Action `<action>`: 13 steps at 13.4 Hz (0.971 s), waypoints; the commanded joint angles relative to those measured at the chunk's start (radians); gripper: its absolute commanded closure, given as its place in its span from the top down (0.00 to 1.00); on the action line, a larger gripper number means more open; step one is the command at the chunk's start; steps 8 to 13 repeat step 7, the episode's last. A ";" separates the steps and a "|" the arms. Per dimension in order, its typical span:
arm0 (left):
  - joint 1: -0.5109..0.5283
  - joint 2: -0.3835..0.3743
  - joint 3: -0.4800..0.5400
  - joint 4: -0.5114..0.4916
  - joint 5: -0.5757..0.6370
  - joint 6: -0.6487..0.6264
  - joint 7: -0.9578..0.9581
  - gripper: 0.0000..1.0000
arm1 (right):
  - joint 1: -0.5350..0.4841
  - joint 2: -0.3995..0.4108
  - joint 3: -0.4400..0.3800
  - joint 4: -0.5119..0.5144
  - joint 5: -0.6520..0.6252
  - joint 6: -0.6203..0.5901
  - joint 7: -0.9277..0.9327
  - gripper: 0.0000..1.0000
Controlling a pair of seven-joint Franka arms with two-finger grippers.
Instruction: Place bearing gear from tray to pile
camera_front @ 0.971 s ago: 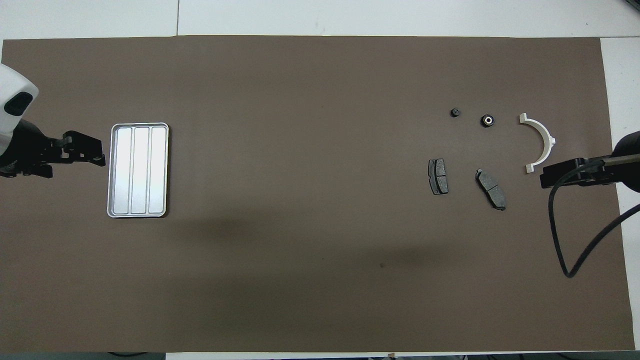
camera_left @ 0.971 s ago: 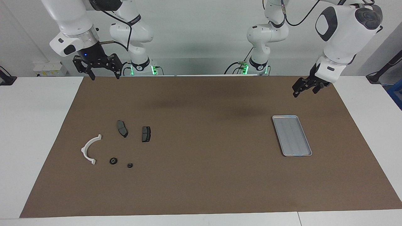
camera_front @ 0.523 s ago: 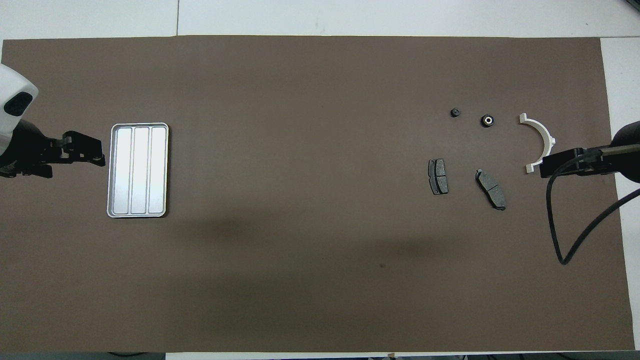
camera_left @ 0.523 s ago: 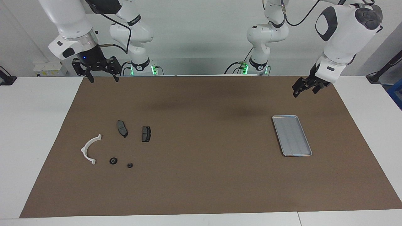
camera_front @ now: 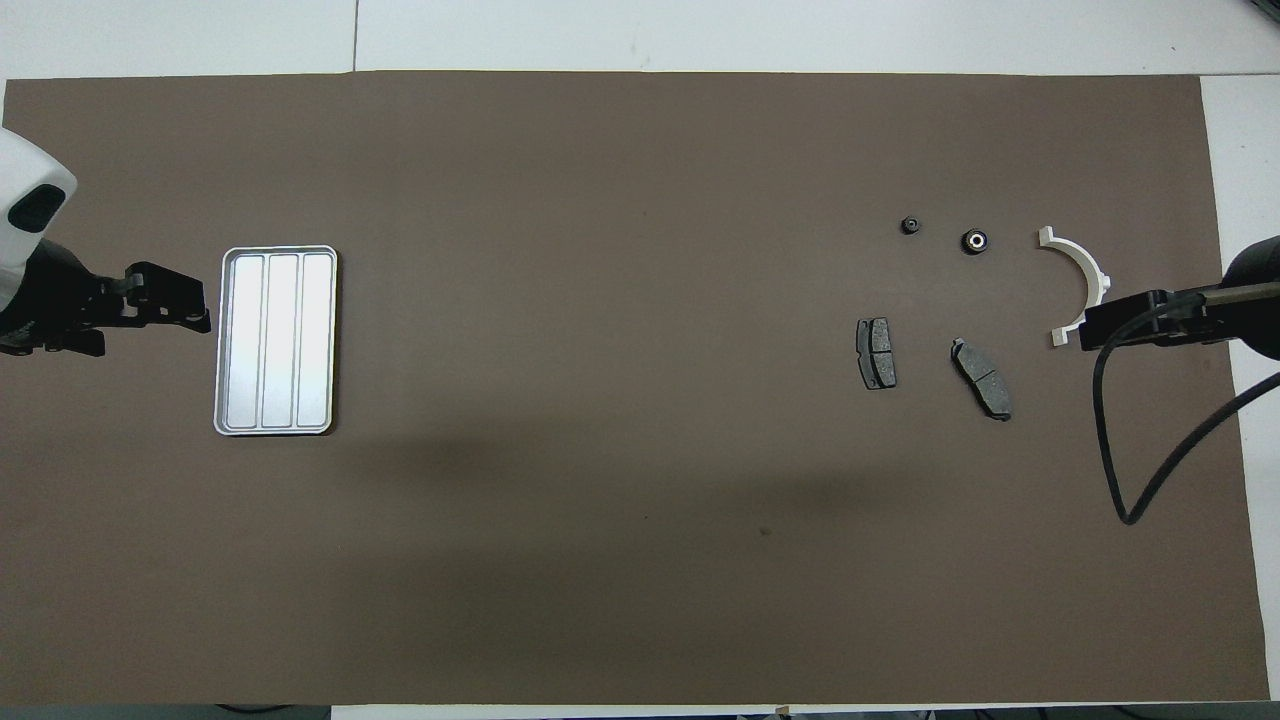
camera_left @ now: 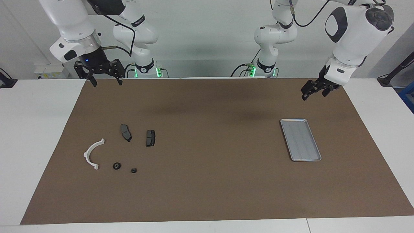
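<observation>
A: Where is the bearing gear?

B: Two small black round parts lie in the pile toward the right arm's end of the counter: the larger ring-shaped one with a pale centre, and a smaller one beside it. Which is the gear I cannot tell; their teeth are too small to make out. The flat silver-grey ribbed metal tray at the left arm's end holds nothing.

A: What else is in the pile?

B: A white half-ring plastic bracket just beside the larger ring, and two dark grey brake-pad-shaped pieces, nearer to the robots than the rings.

A: And the hands?

B: The right hand hangs released, fingers spread, over the edge of the brown mat. From above its body covers a bit of the bracket's curve. The left hand hovers over the mat; its fingers are open. The overhead view cuts off both arms.
</observation>
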State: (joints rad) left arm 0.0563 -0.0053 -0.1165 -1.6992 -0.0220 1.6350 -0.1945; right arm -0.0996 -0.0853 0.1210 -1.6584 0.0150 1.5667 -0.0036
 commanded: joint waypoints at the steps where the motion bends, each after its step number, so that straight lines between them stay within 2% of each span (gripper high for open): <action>1: -0.013 -0.009 0.009 0.009 0.017 -0.015 -0.002 1.00 | -0.012 0.009 0.012 0.022 -0.018 0.007 -0.021 1.00; 13: -0.013 -0.009 0.009 0.007 0.017 -0.015 -0.002 1.00 | -0.012 0.004 0.012 0.020 -0.018 0.009 -0.024 1.00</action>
